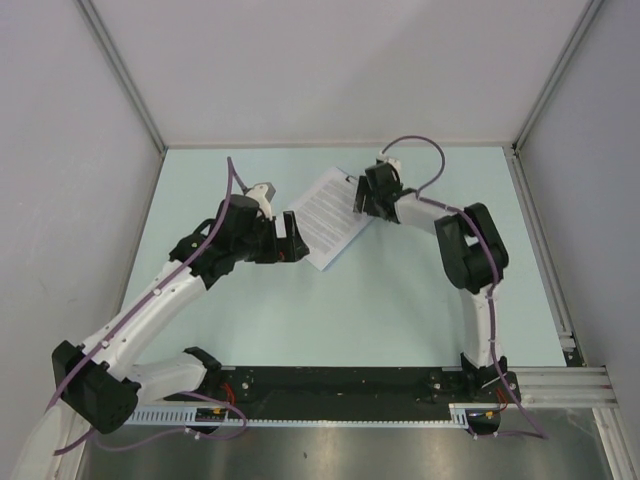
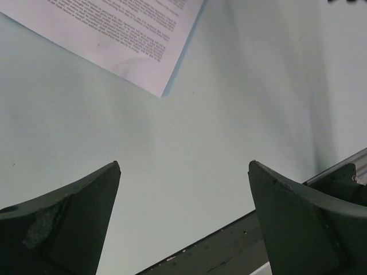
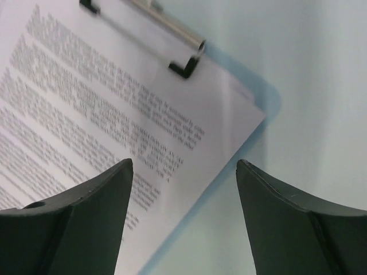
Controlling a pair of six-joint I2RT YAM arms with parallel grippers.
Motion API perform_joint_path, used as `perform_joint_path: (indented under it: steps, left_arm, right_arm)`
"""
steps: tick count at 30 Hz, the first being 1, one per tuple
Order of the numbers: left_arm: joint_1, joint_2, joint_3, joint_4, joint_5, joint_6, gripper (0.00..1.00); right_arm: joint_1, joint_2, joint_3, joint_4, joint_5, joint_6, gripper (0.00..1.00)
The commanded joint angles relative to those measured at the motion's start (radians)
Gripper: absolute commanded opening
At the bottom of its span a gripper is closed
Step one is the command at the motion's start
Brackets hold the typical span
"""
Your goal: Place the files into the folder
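The files (image 1: 322,212) are white sheets with small black text, lying at an angle at mid-table. They lie on the pale-blue folder (image 3: 261,100), whose edge shows as a thin blue rim past the paper; it also shows in the left wrist view (image 2: 184,54). A metal clip bar (image 3: 166,26) crosses the sheet's top. My right gripper (image 1: 362,203) is open, its jaws (image 3: 184,161) above the files' (image 3: 86,97) right edge, holding nothing. My left gripper (image 1: 297,233) is open and empty (image 2: 183,166) over bare table just off the files' (image 2: 114,34) corner.
The pale mint tabletop (image 1: 350,310) is walled by grey panels on three sides. An aluminium rail (image 1: 545,250) runs along the right edge. The black base plate (image 1: 340,385) lies at the near edge, also seen in the left wrist view (image 2: 229,246).
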State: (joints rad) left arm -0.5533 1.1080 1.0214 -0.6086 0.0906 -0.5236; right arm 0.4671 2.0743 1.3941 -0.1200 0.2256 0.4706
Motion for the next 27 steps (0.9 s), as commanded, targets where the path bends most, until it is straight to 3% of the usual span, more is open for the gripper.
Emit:
perform_joint_path:
  steps: [1, 5, 8, 15, 18, 22, 27]
  left_arm:
    - [0.004, -0.046, 0.040, -0.010, 0.012, -0.021, 0.99]
    - [0.006, -0.095, 0.029, -0.028, -0.012, -0.032, 1.00]
    - [0.006, -0.112, 0.031, -0.030, -0.008, -0.039, 1.00]
    - [0.009, -0.209, 0.092, 0.012, 0.024, -0.023, 0.99]
    - [0.010, -0.283, 0.124, 0.043, 0.002, -0.013, 0.99]
    - [0.010, -0.378, 0.105, 0.121, -0.015, -0.012, 1.00]
    - [0.010, -0.474, 0.055, 0.168, -0.060, -0.016, 1.00]
  right_arm:
    - [-0.021, 0.112, 0.320, -0.133, -0.106, -0.122, 0.78]
    - [-0.016, 0.032, 0.326, -0.182, -0.164, -0.121, 0.80]
    - [0.014, -0.046, 0.283, -0.245, -0.114, -0.135, 0.82]
    - [0.105, -0.400, 0.179, -0.558, -0.017, -0.182, 0.89]
    - [0.110, -0.561, 0.065, -0.570, -0.061, -0.220, 1.00]
    - [0.107, -0.854, -0.123, -0.550, -0.089, -0.233, 1.00]
    - [0.097, -1.055, -0.253, -0.481, -0.132, -0.225, 1.00]
